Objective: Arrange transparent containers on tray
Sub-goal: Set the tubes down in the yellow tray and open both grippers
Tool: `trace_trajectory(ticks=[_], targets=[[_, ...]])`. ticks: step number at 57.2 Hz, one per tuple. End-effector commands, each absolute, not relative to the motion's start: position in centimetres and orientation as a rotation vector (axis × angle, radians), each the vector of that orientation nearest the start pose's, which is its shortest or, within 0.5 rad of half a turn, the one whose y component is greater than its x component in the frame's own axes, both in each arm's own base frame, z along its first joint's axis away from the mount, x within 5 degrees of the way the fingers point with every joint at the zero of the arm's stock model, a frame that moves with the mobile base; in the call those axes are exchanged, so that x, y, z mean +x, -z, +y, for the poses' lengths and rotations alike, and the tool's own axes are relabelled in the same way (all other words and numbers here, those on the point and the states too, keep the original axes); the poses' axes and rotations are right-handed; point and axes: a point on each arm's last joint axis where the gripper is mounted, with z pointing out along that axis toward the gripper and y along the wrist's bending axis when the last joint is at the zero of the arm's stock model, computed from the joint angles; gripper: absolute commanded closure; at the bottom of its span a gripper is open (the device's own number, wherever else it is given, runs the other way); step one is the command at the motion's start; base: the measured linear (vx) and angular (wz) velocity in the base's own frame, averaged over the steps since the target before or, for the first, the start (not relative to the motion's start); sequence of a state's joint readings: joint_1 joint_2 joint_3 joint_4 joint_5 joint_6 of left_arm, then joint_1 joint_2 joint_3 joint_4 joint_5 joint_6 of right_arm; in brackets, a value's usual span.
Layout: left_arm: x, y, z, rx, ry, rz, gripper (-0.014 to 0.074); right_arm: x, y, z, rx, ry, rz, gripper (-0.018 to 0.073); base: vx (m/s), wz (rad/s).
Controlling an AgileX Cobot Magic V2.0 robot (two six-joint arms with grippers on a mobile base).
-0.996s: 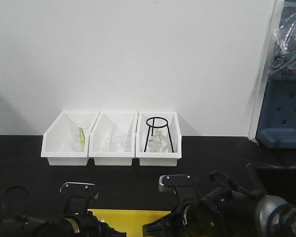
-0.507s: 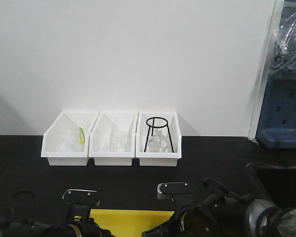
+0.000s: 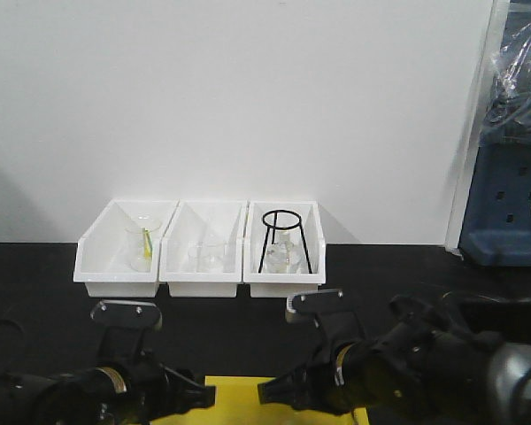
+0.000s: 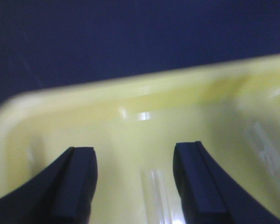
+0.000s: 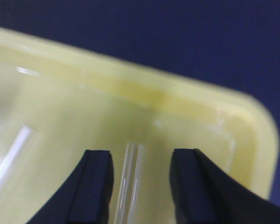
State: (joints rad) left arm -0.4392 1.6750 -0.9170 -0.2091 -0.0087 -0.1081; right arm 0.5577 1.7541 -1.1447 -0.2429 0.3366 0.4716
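Observation:
The yellow tray (image 3: 239, 396) shows as a strip at the bottom of the front view, between my two arms. Over its left part hangs my left gripper (image 4: 134, 151), open. A clear glass tube (image 4: 155, 193) lies on the tray floor between the fingers, nearer the right one and touching neither. My right gripper (image 5: 141, 154) is open over the tray's right end (image 5: 252, 140). Another clear tube (image 5: 129, 179) lies lengthwise in its gap, ungripped. A further tube (image 5: 11, 158) lies to the left. In the front view the left gripper (image 3: 173, 400) and the right gripper (image 3: 292, 394) point at a slant down and toward each other over the tray.
Three white open-fronted bins (image 3: 199, 282) stand against the back wall on the black table. They hold small beakers (image 3: 142, 244) and a black wire stand (image 3: 284, 241). A blue cabinet (image 3: 509, 208) stands at the far right.
Both wrists dipped slightly and then rose over the tray. The left one also shifted a little to the left. The bins have not moved.

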Motion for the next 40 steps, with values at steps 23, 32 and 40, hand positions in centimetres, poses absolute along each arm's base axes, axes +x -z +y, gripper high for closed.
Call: trace_trajectory(ticks=[23,32,40], targets=[[22.3,-39.1,-9.2,0.177,0.434,1.647,0.0407,23.4,-41.8,13.0,-0.355,-0.309,1.782,0.0573,0.00,0.00],[18.4,-39.9,-7.7,0.189,0.442,1.604,0.0592,21.5,-43.1,11.6,-0.324,-0.299,1.770,0.0572,0.00,0.00],[16.1,-40.7,-6.7,0.212,0.417,1.536,0.0605,21.0,-43.5,11.3,-0.318,-0.299,1.764,0.0572,0.00,0.00]])
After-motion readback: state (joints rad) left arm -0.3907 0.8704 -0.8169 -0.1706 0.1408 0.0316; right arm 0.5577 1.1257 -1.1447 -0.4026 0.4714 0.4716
